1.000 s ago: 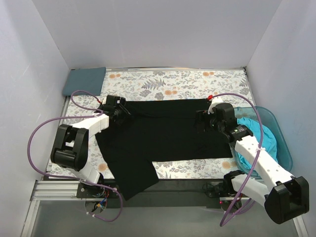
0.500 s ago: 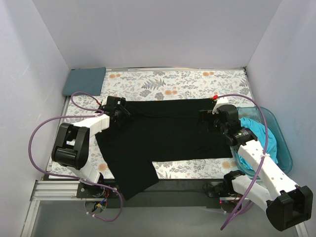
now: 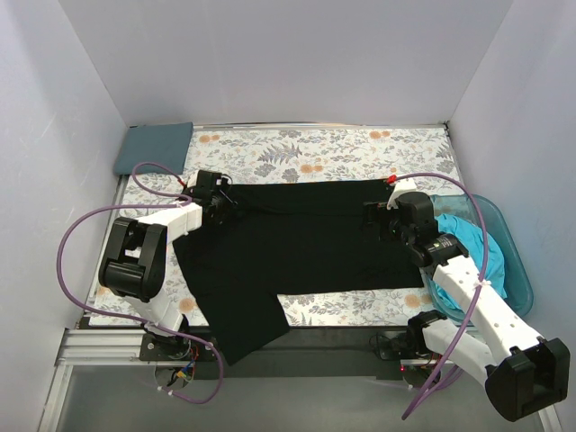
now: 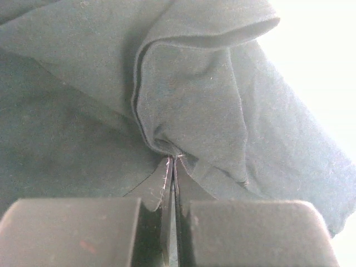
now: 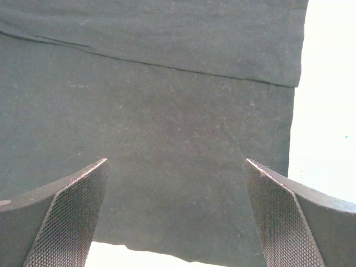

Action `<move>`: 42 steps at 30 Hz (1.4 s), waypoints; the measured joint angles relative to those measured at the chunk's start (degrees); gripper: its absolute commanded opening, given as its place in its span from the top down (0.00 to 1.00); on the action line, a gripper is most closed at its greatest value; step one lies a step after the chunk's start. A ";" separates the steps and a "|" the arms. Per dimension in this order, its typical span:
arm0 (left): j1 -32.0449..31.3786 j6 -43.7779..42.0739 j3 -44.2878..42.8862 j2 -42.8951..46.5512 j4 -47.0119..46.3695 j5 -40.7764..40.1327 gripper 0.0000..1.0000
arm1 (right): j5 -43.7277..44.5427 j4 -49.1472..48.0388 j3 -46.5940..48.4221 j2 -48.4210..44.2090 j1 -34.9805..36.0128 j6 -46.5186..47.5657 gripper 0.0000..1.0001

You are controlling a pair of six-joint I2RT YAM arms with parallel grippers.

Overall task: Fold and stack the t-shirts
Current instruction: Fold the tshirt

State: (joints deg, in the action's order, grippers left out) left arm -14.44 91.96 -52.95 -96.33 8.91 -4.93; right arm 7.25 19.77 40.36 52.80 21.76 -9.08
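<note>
Left gripper (image 4: 171, 162) pinches a fold of the black cloth t-shirt (image 3: 306, 238); right gripper (image 5: 175, 164) stands wide over its end near the surface's (image 3: 297, 153) right edge.

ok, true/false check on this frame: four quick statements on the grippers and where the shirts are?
1. The left gripper is shut on a bunched fold of the black t-shirt. True.
2. The right gripper is clamped on the same shirt. False: its jaws stand wide open over the shirt's right edge, holding nothing.
3. The turquoise t-shirt lies in the tub on the right. True.
4. The blue-grey t-shirt is stacked on the black one. False: it lies folded at the far left corner, apart from it.
</note>
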 measured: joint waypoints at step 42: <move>-2.58 6.21 15.21 28.76 15.85 3.80 0.46 | -1.84 1.20 -0.11 -2.36 0.00 0.33 0.11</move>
State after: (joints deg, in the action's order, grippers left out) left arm -17.02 98.17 -37.74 -67.57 24.75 -1.13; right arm 5.41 20.97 40.25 50.43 21.76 -8.75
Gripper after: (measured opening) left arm 0.552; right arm 0.901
